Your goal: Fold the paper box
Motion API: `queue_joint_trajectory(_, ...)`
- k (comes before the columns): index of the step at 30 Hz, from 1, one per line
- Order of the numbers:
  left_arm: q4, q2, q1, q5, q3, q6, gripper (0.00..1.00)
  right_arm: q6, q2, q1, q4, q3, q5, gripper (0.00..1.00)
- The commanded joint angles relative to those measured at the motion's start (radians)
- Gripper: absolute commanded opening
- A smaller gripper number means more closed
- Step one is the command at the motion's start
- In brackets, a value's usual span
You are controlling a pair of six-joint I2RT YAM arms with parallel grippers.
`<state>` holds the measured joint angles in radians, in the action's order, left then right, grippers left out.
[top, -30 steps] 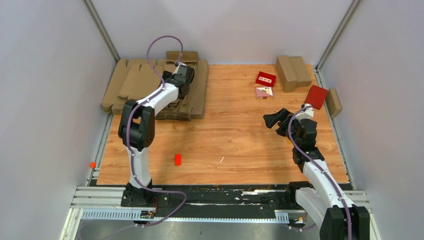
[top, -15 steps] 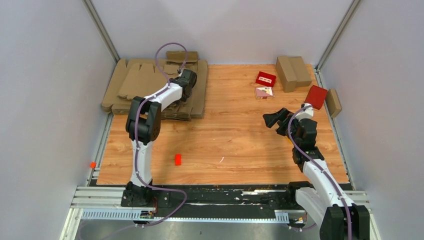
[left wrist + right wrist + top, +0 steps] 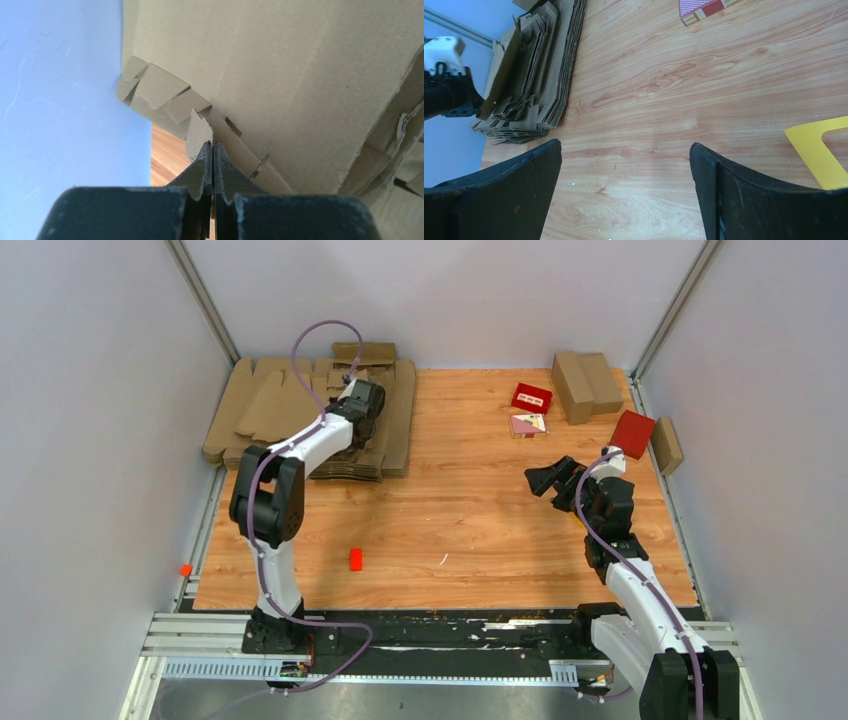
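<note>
1. Here, the left gripper (image 3: 212, 145) is pinched fully closed on a thin tab of the paper box (image 3: 300, 75), a flat cardboard blank spreading ahead and rightward of its fingertips.
2. That blank lifts off the stack (image 3: 240, 420) beneath this gripper; I cannot tell its long axis.
3. The right gripper (image 3: 625, 146) gapes wide, holding nothing, well apart from the stack; the left arm is nearer.

There are two white-and-black robot arms (image 3: 300, 445). One stack of flat brown corrugated-cardboard blanks (image 3: 270, 405) is there, its sheets too many to count. Three folded brown cardboard cuboids (image 3: 572, 387), two red boxes (image 3: 532, 397), one pink-patterned small box (image 3: 528, 424), one small red block (image 3: 356, 558), one flat yellow triangular frame (image 3: 819, 150).
</note>
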<state>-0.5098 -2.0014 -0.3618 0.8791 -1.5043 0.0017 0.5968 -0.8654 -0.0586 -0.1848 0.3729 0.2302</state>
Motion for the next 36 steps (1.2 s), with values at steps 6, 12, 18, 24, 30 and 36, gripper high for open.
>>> queue_joint_trajectory(6,0.141,0.336,-0.037,-0.084,0.125,-0.096,0.0,-0.012,0.014,-0.003,-0.048,0.0,0.014,0.99)
queue_joint_trajectory(12,0.219,0.528,-0.108,-0.292,0.243,-0.152,0.0,-0.012,0.017,-0.003,-0.048,0.002,0.024,0.99)
queue_joint_trajectory(18,0.292,0.675,-0.125,-0.656,0.365,-0.282,0.0,-0.021,-0.005,-0.003,-0.082,0.008,0.105,0.98)
queue_joint_trajectory(24,0.557,0.755,-0.234,-0.923,0.637,-0.384,0.0,-0.028,-0.084,-0.009,-0.157,0.012,0.212,0.97)
queue_joint_trajectory(30,0.739,0.79,-0.268,-1.005,0.905,-0.359,0.0,-0.033,-0.2,-0.023,-0.145,0.048,0.239,0.95)
queue_joint_trajectory(36,0.854,0.785,-0.268,-1.087,1.006,-0.332,0.05,-0.074,-0.351,-0.075,-0.09,0.122,0.244,0.88)
